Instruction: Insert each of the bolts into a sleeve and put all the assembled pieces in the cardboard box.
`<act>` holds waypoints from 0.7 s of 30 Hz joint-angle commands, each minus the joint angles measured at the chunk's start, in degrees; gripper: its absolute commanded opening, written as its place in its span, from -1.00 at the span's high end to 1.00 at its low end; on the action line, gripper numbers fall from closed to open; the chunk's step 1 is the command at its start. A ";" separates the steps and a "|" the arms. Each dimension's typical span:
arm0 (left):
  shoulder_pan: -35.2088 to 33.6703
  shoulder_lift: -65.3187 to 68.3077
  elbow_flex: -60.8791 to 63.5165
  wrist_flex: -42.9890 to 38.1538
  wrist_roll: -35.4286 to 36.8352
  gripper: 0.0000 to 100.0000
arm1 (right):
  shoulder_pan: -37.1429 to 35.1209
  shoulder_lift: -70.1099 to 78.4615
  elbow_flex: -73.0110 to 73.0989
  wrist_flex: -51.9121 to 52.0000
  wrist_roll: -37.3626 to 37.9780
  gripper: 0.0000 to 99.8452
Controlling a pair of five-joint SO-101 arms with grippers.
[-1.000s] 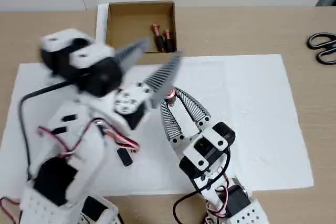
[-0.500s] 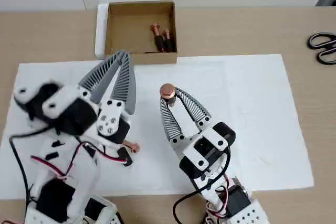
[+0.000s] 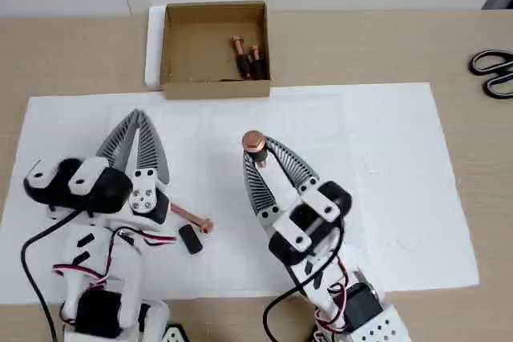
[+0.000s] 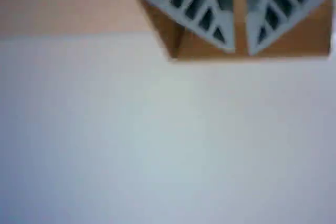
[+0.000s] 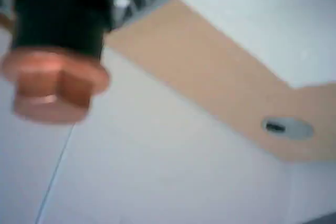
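The right gripper point(image 3: 256, 152) has its fingers clenched on an assembled piece point(image 3: 253, 142): a short black sleeve with a copper hex bolt head on top, held upright above the middle of the white paper sheet point(image 3: 385, 182). In the right wrist view the sleeve point(image 5: 58, 19) is dark and smooth, and the bolt head point(image 5: 55, 85) is a shiny copper colour with flat facets.

Two more assembled pieces point(image 3: 247, 58) lie side by side in the cardboard box point(image 3: 164, 46), against its right wall, at the far edge of the tabletop point(image 3: 361, 46). A loose copper bolt point(image 3: 191, 218) lies on the paper beside the left arm, with a loose black sleeve point(image 3: 189, 239) just beside it.

The left gripper point(image 3: 138, 118) points toward the box, its fingers drawn nearly together and grasping nothing.

A second ago the left gripper was up by the box with its fingers spread; it has since pulled back over the paper and closed them, uncovering the loose bolt. The right gripper has kept its place and its grip.
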 commanded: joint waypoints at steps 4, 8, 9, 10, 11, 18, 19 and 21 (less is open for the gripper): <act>-3.96 -6.15 12.00 4.66 -0.18 0.99 | 5.58 -0.75 0.35 0.57 0.09 0.99; -3.87 -6.15 13.76 5.98 0.00 0.99 | 7.69 -0.75 0.35 0.66 0.09 0.99; -3.69 -6.15 13.76 5.89 0.00 0.99 | 7.60 -0.75 0.35 0.66 0.09 0.99; -3.69 -6.07 14.02 5.89 -0.18 0.99 | 7.52 -0.75 0.35 0.75 0.09 0.99; -3.78 -6.07 14.29 6.07 -0.18 0.99 | 7.52 -0.75 0.35 0.92 0.09 0.99; -4.13 -5.89 18.24 7.30 -0.26 0.99 | 7.78 -0.75 0.35 1.01 0.18 0.99; -3.87 -5.89 18.15 8.79 -0.26 0.99 | 7.78 -0.75 0.35 1.01 0.18 0.99; -3.78 -5.89 18.15 11.78 -0.26 0.99 | 7.78 -0.75 0.35 1.01 0.18 0.99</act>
